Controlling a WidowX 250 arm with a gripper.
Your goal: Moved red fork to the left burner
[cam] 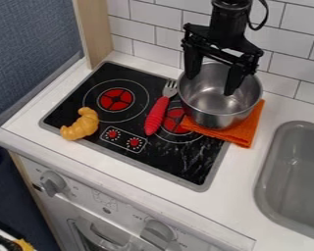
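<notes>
Hangs over the steel pot (215, 109) with a black gripper (211, 84), wide open, and holds nothing. And look to the left and towards the front edge for the red fork (158, 115), flat on the black cooktop (186, 165), between the burners! Runs lengthwise from back to front at a slant, tines up by the pot's left side, red handle down towards the front edge. Can't tell from here about contact between tines and pot. Calls, probably, for a swing left, clear of the rim, then a turn to pinch across that handle. Then only a short hop further left to the left burner (116, 99). Could snag the tines on the pot, so best lifted before any sliding. Watch out beyond the burner for a toy croissant (81, 125), parked by the cooktop's front left corner. Over on the back right, under the pot, spot a folded orange cloth (242, 133), spilling off the cooktop onto the white worktop (242, 179). Further right, into a grey sink (296, 171). Behind it all, up to white wall tiles (146, 14), and off left to blue-grey fabric (28, 44)
</notes>
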